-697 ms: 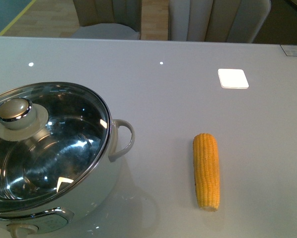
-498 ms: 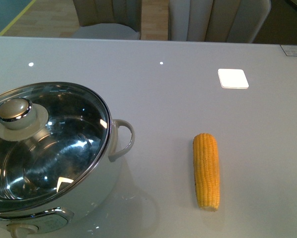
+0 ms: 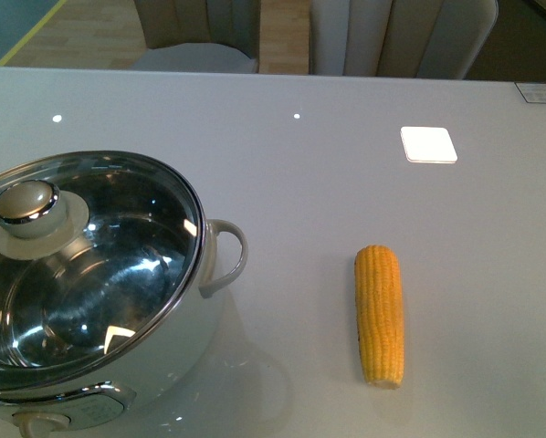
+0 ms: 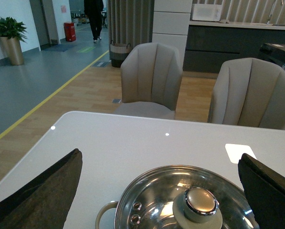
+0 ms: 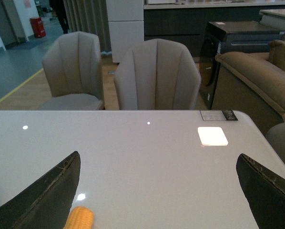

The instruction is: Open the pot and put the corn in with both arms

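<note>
pot (image 3: 198, 339) lid (image 3: 99, 274) on, unmoved, between left gripper (image 4: 158, 154) fingers | corn (image 3: 380, 315) unmoved, beside right gripper (image 5: 157, 155) finger | both spread wide apart

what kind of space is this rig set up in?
Probably an office or showroom lounge-kitchen, not a home: padded chairs at a white table, a kitchen counter behind, and a corridor with a yellow floor line.

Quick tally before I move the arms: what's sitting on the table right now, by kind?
Large pale white pot with steel rim: 1
Glass lid with cream-silver knob, on the pot: 1
Yellow-orange corn cob: 1
Small printed card at the far right corner: 1
Total: 4
</note>
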